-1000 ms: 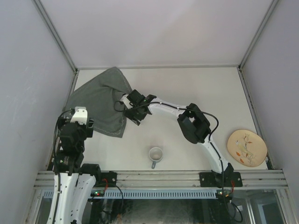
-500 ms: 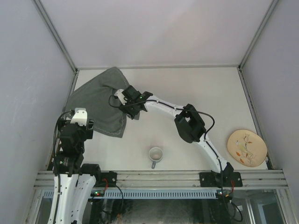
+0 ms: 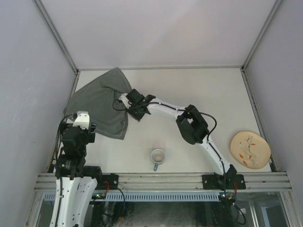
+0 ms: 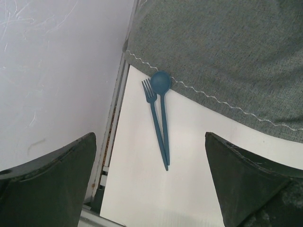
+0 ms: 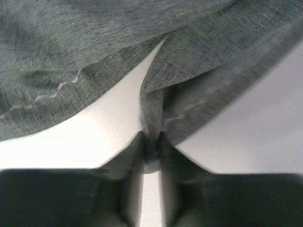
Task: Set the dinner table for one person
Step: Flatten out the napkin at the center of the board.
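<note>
While pinching a raised fold of the dark grey cloth [image 3: 97, 106] in the right gripper [image 5: 150, 143], pull low and steady toward the middle of the dinner table [image 3: 199, 85], the off-white surface filling the centre of the overhead frame. Note the grip in the right wrist view: clenched on fabric, with only a thin pleat caught, so probably quick to slip under a jerk. Avoid lifting high; better to slide the rumpled sheet out from the upper left and flatten it as a place mat, judging by the task. Mind the blue spoon [image 4: 162, 111] and blue fork [image 4: 154, 118], side by side near the left rail, spoon bowl touching the stitched hem, whether on top or tucked under, cannot tell. Drag away from them, not across. Leave the left gripper [image 4: 150, 184] as it is: released, spread wide, hovering above that cutlery, touching nothing. Stop short of the cup [image 3: 157, 156] at lower centre; patterned plate [image 3: 250, 149] well apart at lower right.
</note>
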Controlling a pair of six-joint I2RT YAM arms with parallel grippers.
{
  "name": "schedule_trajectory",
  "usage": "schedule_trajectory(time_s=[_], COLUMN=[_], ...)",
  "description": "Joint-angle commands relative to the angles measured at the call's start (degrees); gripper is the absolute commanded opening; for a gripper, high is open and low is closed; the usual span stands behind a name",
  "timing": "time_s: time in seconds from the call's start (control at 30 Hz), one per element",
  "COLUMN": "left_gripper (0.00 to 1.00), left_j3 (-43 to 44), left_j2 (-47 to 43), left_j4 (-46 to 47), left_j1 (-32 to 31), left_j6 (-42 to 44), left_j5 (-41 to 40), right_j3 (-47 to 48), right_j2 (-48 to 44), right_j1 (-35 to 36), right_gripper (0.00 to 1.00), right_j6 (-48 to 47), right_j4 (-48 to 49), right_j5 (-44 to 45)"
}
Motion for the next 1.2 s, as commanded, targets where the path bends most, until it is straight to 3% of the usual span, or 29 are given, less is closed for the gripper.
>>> schedule_trajectory(time_s=[0.0, 0.17, 0.33, 0.5, 0.7, 0.83, 1.17], left_gripper=[1.0, 1.0, 1.0, 1.0, 1.0, 1.0, 1.0], left_j3=[-0.2, 0.6, -0.3, 0.6, -0.3, -0.8, 0.6], left_j2=[0.3, 1.3, 2.6, 13.6, 29.4, 37.2, 39.0], left_j4=[1.8, 1.5, 2.6, 12.0, 26.1, 30.8, 24.8], left_j1=[0.5, 0.6, 0.5, -1.9, -15.2, -22.1, -37.6], left_j6=[-1.0, -2.1, -0.6, -0.9, 7.4, 8.0, 4.1], left_j5=[0.5, 2.2, 14.7, 20.9, 19.0, 17.1, 17.9], right_j3=[2.2, 1.5, -3.0, -9.1, -16.0, -17.1, -17.2], right_j2=[1.3, -2.8, -14.0, -26.7, -35.6, -37.6, -36.2], right_j1=[-1.0, -2.4, -5.2, -10.9, -17.7, -22.3, -28.1], right_gripper=[0.0, 0.0, 0.0, 0.0, 0.0, 0.0, 0.0], right_j6=[0.8, 0.3, -1.6, -1.5, -2.4, -1.8, -2.4], right_j4=[-1.1, -3.5, -6.1, -7.8, -8.1, -9.5, -9.7], right_j5=[-0.9, 0.6, 3.5, 3.3, 1.2, -2.0, -3.4])
